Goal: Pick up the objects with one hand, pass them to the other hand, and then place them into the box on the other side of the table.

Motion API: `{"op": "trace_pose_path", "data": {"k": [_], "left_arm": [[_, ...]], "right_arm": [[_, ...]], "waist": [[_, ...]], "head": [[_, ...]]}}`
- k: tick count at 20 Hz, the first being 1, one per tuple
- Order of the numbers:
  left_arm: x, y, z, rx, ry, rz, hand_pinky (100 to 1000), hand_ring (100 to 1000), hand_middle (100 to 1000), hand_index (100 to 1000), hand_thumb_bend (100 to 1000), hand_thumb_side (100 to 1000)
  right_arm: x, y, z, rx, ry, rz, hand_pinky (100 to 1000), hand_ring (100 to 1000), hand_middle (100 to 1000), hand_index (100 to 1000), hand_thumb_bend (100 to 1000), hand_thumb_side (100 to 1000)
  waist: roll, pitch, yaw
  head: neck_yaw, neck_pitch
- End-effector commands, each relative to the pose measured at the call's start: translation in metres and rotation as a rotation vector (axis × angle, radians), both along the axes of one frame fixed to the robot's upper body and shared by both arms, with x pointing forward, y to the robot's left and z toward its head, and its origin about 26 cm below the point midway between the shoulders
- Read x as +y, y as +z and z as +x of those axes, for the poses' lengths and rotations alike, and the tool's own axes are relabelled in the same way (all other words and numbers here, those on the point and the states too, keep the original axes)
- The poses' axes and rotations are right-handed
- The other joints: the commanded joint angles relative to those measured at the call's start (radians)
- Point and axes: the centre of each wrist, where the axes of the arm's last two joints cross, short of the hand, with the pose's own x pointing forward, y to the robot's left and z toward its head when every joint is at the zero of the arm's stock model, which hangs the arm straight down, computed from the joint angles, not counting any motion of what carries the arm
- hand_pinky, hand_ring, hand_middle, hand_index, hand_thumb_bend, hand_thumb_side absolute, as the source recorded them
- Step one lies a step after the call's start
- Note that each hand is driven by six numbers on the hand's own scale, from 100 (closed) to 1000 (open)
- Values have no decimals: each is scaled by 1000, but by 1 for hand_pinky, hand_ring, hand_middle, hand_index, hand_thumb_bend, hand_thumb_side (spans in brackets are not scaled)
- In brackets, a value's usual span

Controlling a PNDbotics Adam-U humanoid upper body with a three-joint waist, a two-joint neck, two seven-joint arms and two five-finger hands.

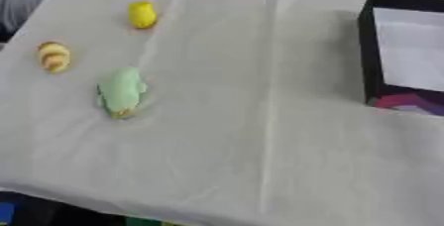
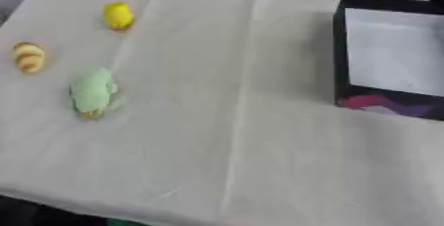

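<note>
Three small objects lie on the left side of the cloth-covered table (image 1: 260, 121). A yellow object (image 1: 142, 14) sits farthest back. A rounded tan and yellow striped object (image 1: 54, 56) lies near the left edge. A pale green object (image 1: 120, 92) with a yellowish lower end lies in front of them. A black box (image 2: 386, 54) with a white inside and a coloured front wall stands at the right edge. Neither of my hands shows in either view.
The cloth has long creases running front to back through the middle. The table's front edge runs along the bottom, with dark floor below it. Grey fabric shows beyond the far left corner.
</note>
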Motion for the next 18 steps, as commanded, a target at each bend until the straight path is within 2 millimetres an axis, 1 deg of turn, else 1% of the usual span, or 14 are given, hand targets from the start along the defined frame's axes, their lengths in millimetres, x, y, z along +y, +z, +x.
{"op": "trace_pose_path", "data": {"k": [1,4,7,10,12,14,17,18], "left_arm": [[-7,9,5,64,-2,83,919,871,825,888,542,510],[-23,7,13,138,-20,129,926,879,826,889,583,497],[-33,2,18,227,-48,163,940,891,832,892,618,491],[-36,-1,19,302,-65,188,945,899,834,891,649,463],[-35,-2,19,340,-45,203,943,899,832,891,650,441],[-32,-4,19,381,2,206,947,907,836,892,632,388],[-27,-8,18,446,96,207,956,912,834,892,579,222],[-27,-9,18,456,129,207,956,912,834,892,579,222]], "right_arm": [[-3,15,-1,-31,6,-44,984,1000,857,1000,100,523],[-2,15,0,-33,15,-54,984,1000,857,1000,100,524],[-1,15,1,-34,25,-62,984,1000,857,1000,100,524],[-1,15,2,-34,32,-69,984,1000,857,1000,100,524],[0,15,3,-35,37,-74,983,1000,856,1000,100,525],[0,15,3,-34,40,-79,984,1000,856,1000,100,525],[0,14,4,-30,42,-85,984,1000,856,1000,100,525],[0,14,4,-29,44,-87,984,1000,856,1000,100,525]], "waist": [[2,-24,-2],[0,-22,-3],[0,-21,-4],[0,-21,-5],[1,-22,-5],[1,-22,-6],[3,-22,-8],[3,-22,-8]], "head": [[9,-14],[14,-21],[17,-25],[15,-25],[11,-24],[9,-25],[4,-22],[3,-22]]}}
